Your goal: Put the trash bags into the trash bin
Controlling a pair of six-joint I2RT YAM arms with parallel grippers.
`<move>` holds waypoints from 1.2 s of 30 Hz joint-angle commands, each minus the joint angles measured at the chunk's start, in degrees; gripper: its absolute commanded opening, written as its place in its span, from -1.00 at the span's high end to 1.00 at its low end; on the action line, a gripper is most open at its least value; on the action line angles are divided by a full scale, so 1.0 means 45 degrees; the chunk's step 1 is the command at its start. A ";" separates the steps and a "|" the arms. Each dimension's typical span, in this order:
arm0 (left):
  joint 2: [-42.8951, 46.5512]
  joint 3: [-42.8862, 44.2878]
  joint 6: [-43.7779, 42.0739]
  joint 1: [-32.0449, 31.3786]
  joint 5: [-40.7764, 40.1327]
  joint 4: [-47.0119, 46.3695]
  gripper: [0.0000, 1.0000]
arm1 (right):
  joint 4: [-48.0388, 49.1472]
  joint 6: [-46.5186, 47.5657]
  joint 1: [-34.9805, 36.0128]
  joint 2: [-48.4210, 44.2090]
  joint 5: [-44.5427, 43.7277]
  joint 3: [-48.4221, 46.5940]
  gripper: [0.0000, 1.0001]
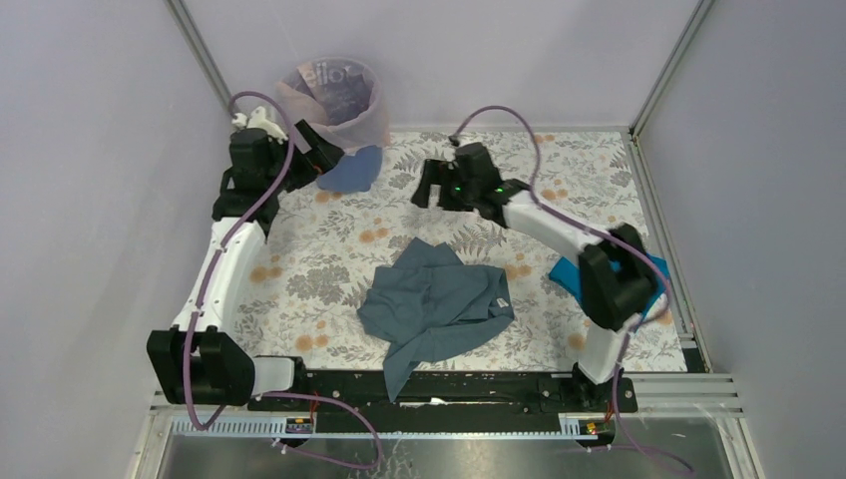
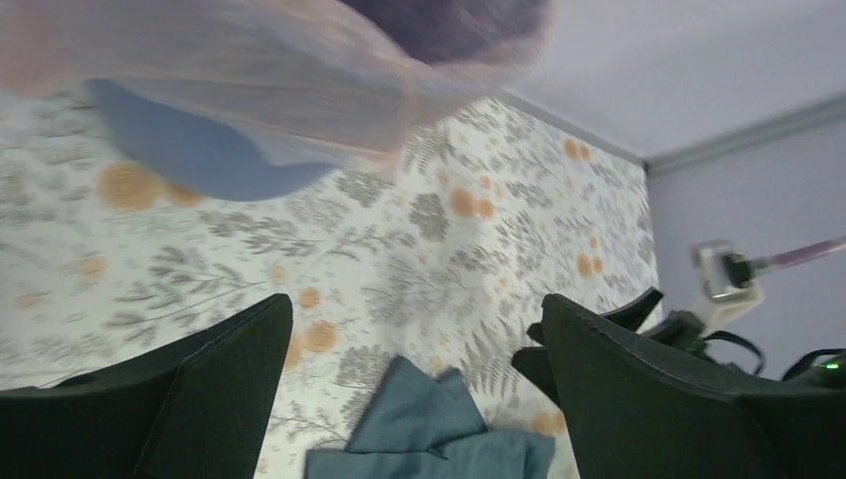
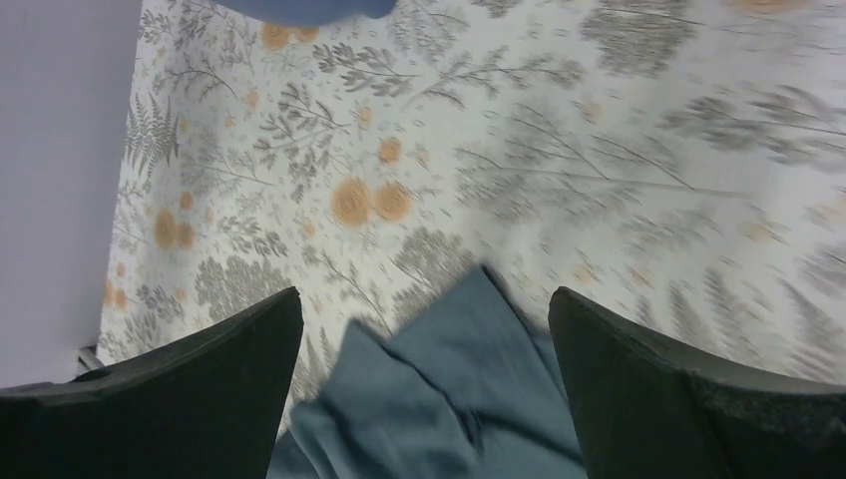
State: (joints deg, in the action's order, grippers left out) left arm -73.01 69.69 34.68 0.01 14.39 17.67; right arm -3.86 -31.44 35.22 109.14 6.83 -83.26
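Trash bag near wide-open, empty left tool

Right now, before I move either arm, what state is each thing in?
trash bin: standing, only its base uncovered
trash bag: draped over the bin's rim and down its sides
left end effector: open, empty, beside the bin
right end effector: open, empty
grey-blue garment: crumpled, nothing holding it
turquoise cloth: lying loose, partly hidden
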 commanded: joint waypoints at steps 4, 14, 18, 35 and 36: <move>-0.0600 -0.0038 -0.1997 -0.3562 -0.0537 -0.2405 -0.98 | -0.0992 0.2040 -0.0972 -0.5059 -0.1442 0.4170 -0.99; -0.7453 0.4285 -0.3662 -0.6880 -0.4658 -0.6100 -0.98 | -0.1727 0.2162 -0.1399 -0.9768 -0.2296 0.7602 -0.99; -0.9615 0.5835 -0.4513 -0.6897 -0.6092 -0.6819 -0.98 | -0.2190 0.2285 -0.1417 -1.1926 -0.3083 0.8630 -0.99; -1.1355 0.6469 -0.7769 -0.5333 -1.0119 -0.7797 -0.98 | -0.3125 0.2514 -0.1433 -1.4844 -0.4105 0.8875 -0.99; -1.1226 0.6276 -0.8068 -0.5173 -1.0475 -0.7863 -0.98 | -0.3058 0.2424 -0.1437 -1.4834 -0.3963 0.8889 -0.99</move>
State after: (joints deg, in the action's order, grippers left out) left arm -128.84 102.32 4.58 -26.48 -24.38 -11.99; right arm -18.17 -20.73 29.08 42.89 -10.07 -42.39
